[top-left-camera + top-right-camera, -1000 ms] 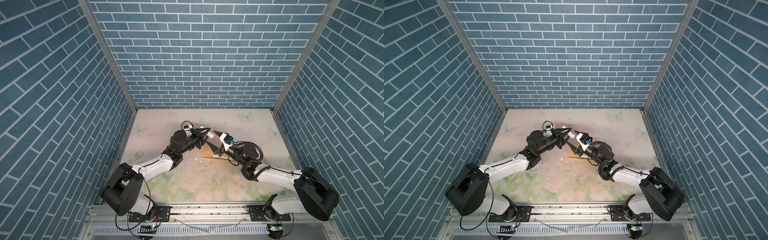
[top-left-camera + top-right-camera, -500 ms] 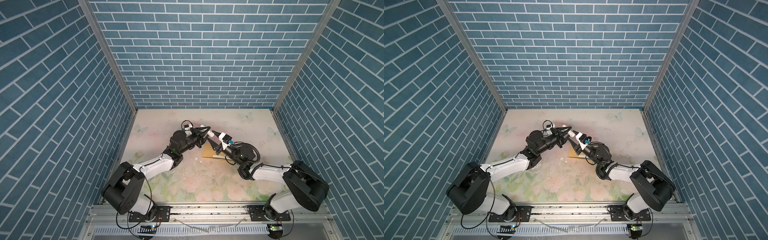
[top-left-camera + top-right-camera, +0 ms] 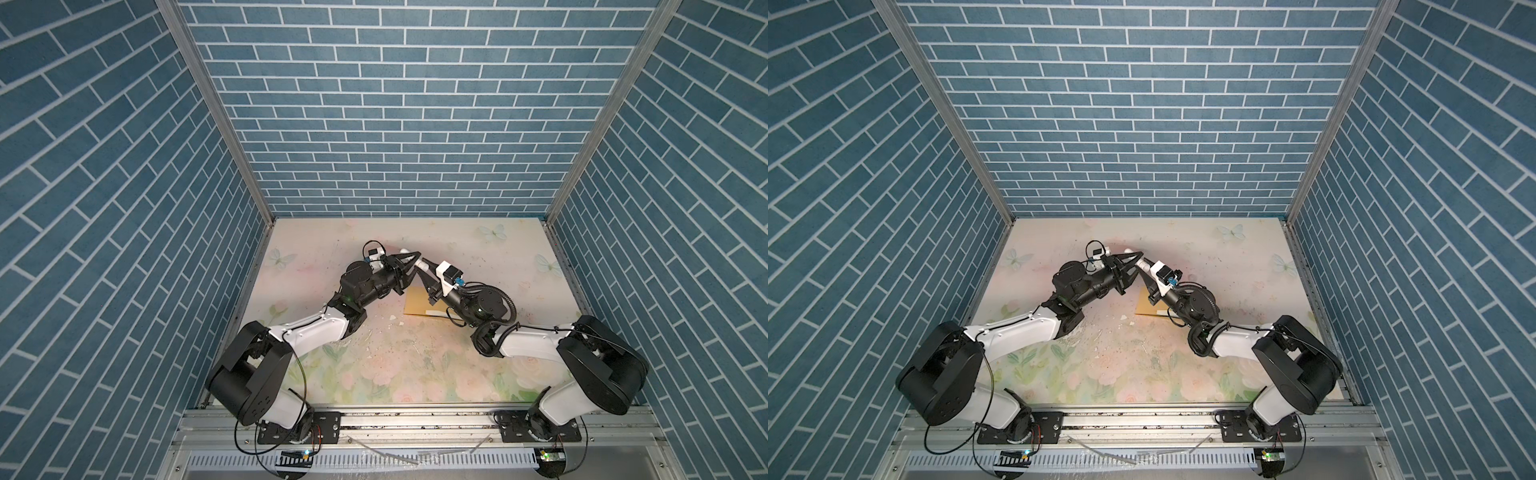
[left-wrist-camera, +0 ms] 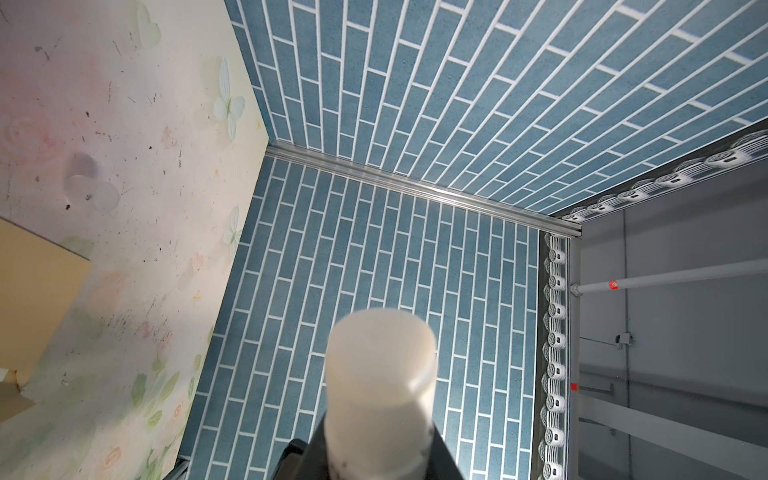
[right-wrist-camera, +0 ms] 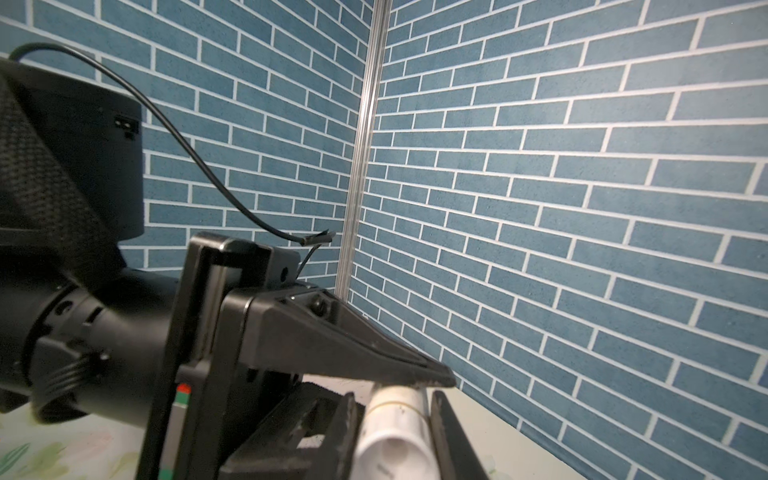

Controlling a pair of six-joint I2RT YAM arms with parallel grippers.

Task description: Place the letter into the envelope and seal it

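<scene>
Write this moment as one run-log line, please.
left gripper: shut on white stick | right gripper: shut on its other end | envelope: flat on table | letter: white strip showing at envelope's near edge

You see only part of the envelope point(image 3: 417, 302): a mustard-yellow rectangle lying flat on the table, directly beneath the right claw point(image 3: 424, 266) and just beside the left claw point(image 3: 409, 266). Its flap is hidden in both top views. In the left wrist view a plain yellow corner point(image 4: 37, 299) shows.
</scene>
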